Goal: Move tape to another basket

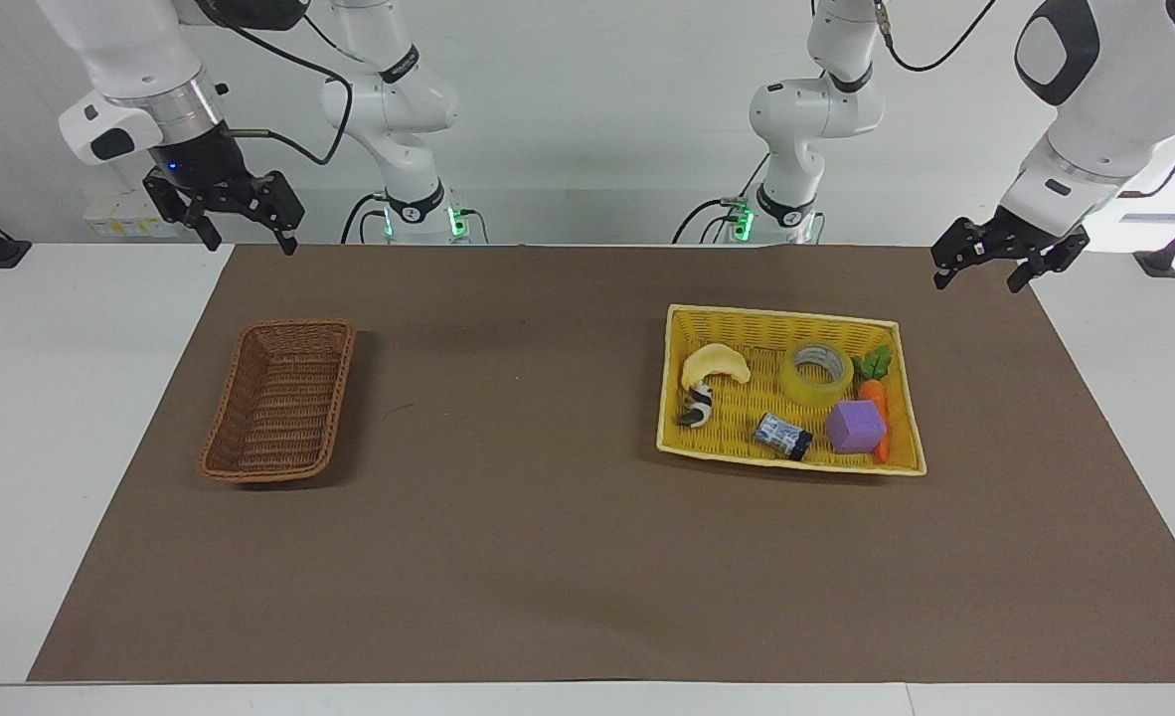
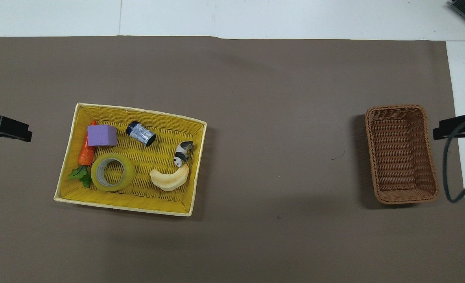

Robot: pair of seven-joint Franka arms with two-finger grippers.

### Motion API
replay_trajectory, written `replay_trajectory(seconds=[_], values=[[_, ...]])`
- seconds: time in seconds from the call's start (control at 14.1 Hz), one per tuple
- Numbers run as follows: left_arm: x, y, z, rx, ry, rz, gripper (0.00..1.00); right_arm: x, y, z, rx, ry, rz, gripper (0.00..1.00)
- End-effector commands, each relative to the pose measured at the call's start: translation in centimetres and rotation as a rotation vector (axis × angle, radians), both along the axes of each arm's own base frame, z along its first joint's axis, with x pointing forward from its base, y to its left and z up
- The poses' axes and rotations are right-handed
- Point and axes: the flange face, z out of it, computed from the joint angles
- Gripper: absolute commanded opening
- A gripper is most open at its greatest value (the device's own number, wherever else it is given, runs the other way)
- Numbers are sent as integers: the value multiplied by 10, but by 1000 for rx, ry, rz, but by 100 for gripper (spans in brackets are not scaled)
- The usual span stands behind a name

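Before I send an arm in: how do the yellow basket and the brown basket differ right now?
The yellow basket is wide and shallow like a tray; the brown basket is narrower, with sloping sides. The yellow one holds the tape among other items; the brown one holds nothing. The yellow basket sits toward the left arm's end of the table, the brown one toward the right arm's end. Both are woven, rectangular and rest on the brown mat.

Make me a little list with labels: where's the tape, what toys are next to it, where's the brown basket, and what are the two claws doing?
tape: lying flat in the yellow basket, untouched
neighbours: carrot and purple block beside it; also a small can, panda figure, banana-shaped toy
brown basket: toward the right arm's end of the table, nothing in it
left claw: open, up in the air, holding nothing
right claw: open, up in the air, holding nothing
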Motion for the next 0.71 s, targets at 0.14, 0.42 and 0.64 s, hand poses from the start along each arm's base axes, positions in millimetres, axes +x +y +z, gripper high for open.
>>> replay_trajectory(seconds=[0.14, 0.42, 0.64], values=[[-3, 3, 6, 14, 3, -10, 100, -5, -1, -2, -1, -1, -20, 100], [-3, 7, 6, 14, -1, -3, 100, -7, -1, -4, 0, 5, -20, 100], [-6, 12, 7, 15, 2, -12, 100, -7, -1, -4, 0, 7, -20, 100]])
